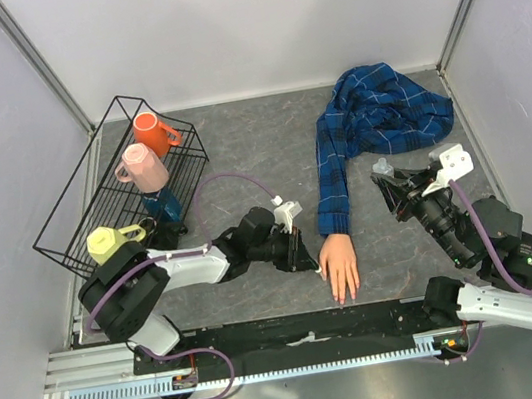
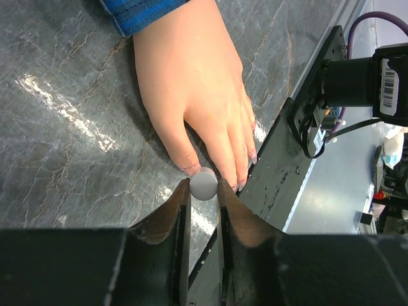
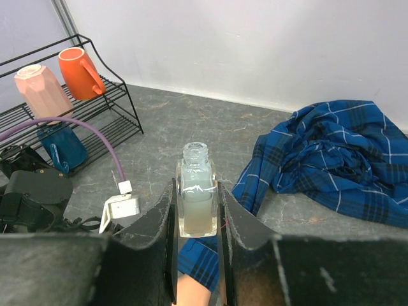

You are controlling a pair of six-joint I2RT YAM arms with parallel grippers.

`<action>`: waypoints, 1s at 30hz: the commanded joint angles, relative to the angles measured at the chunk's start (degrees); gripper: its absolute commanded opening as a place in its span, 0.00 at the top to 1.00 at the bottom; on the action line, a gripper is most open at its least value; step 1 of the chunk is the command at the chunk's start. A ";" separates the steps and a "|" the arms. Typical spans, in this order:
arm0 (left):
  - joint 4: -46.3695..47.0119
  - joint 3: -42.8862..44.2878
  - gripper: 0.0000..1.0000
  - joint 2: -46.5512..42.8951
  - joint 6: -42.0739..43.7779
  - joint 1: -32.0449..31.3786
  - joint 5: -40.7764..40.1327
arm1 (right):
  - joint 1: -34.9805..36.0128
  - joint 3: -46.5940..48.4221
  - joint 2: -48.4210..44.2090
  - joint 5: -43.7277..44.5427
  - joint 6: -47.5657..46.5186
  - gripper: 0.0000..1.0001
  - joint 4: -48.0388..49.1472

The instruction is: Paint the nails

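The pale peach mannequin hand (image 1: 338, 264) lies palm down near the table's front edge, with a blue plaid sleeve (image 1: 330, 184) running back from it. Its nails show in the left wrist view at the fingertips (image 2: 243, 183) and the thumb tip (image 2: 190, 168). My left gripper (image 1: 304, 254) (image 2: 204, 186) is shut on a small round white cap (image 2: 204, 183), seen end-on, right by the thumb tip. My right gripper (image 1: 386, 181) (image 3: 196, 186) is shut on a small clear bottle (image 3: 196, 197), upright and uncapped, held above the table to the right of the sleeve.
A black wire rack (image 1: 70, 205) at the back left holds orange (image 1: 152, 133), pink (image 1: 145, 168), blue (image 1: 163, 207) and yellow (image 1: 111, 242) mugs. The bunched plaid shirt (image 1: 388, 109) lies at the back right. A black rail (image 1: 297, 331) runs along the front edge, just below the fingertips.
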 commanded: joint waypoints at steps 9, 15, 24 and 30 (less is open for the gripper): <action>3.41 0.35 0.98 1.50 1.04 -0.60 -2.59 | 0.13 0.33 0.02 -1.11 -0.19 1.00 1.28; 3.50 0.53 0.98 1.59 1.13 -0.60 -3.12 | 0.05 0.24 -0.25 -1.11 -0.28 1.00 1.28; 3.67 0.44 0.98 1.24 1.48 -0.51 -3.38 | 0.05 0.16 -0.16 -1.28 -0.28 1.00 1.28; 4.20 0.35 0.98 1.06 1.92 -0.51 -2.95 | 0.05 0.24 -0.07 -1.55 -0.19 1.00 1.28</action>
